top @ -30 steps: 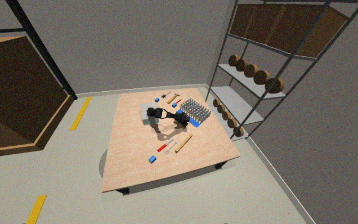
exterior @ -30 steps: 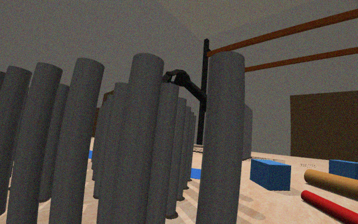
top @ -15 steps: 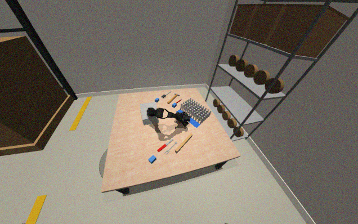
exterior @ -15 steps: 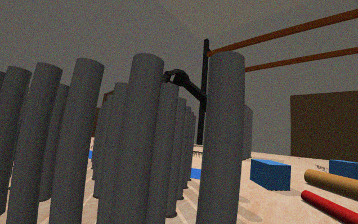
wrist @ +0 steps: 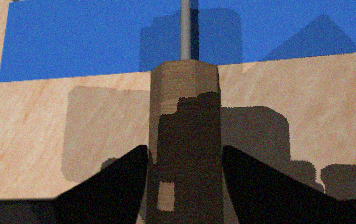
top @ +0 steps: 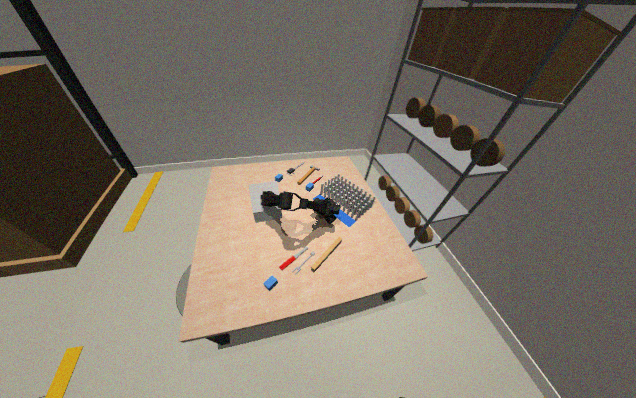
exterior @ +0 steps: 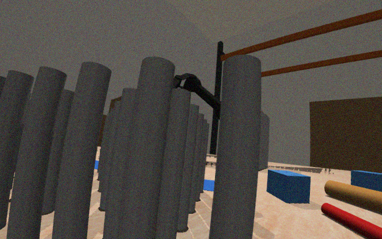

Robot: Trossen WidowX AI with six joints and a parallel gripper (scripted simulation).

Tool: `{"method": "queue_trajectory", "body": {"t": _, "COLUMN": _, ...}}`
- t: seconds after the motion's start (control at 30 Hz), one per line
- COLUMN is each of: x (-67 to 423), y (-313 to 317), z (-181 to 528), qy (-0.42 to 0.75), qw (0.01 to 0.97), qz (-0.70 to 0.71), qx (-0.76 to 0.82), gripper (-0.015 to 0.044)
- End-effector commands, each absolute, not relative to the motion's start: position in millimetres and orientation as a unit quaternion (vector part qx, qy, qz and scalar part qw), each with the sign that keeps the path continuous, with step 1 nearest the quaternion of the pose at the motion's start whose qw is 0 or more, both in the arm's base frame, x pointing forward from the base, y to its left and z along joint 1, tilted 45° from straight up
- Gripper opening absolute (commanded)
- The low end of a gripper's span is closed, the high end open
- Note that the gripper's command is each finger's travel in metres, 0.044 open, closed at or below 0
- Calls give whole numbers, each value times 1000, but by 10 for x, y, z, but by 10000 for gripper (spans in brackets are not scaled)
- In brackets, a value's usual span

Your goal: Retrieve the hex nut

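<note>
We cannot locate the hex nut in any view — in the exterior view the grey spacers (exterior: 156, 144) stand close together and block the floor of the field, and in the top view the field (top: 347, 196) is too small to resolve anything between the posts. The working end of the held tool is also cut off: in the wrist view its thin grey metal shaft (wrist: 185, 30) runs out of the upper edge.

The pincer (wrist: 184, 165) is pinched on the tool's wooden handle (wrist: 184, 95), a faceted brown grip with visible grain, half in shadow. The two black fingers flank it at the lower corners. The shaft lies over the blue taped strip (wrist: 75, 40), a flat matte band on the pale wood-grain desk (wrist: 60, 130).

From above, we see the black arm (top: 295, 202) reaching toward the strip's edge (top: 346, 218) in front of the spacers. Other items lie apart on the desk — a red-handled tool (top: 292, 259), a small grey fork-like tool (top: 304, 263), a wooden stick (top: 326, 254), a blue block (top: 270, 283) and a hammer (top: 307, 174).

The spacers are plain smooth cylinders, all upright where visible.
</note>
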State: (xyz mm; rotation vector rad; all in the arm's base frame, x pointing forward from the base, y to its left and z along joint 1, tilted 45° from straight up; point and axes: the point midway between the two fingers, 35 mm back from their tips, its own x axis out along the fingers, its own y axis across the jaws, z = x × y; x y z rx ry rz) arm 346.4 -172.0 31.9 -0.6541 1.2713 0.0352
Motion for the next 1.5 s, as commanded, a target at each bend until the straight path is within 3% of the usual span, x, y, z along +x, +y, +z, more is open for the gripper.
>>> {"method": "queue_trajectory", "body": {"t": 0.0, "x": 3519, "y": -1702, "z": 304, "qy": 581, "qw": 756, "qz": 16, "qx": -300, "gripper": 0}}
{"method": "queue_trajectory", "body": {"t": 1.47, "x": 3828, "y": -1615, "z": 204, "qy": 580, "qw": 757, "qz": 15, "qx": -301, "gripper": 0}}
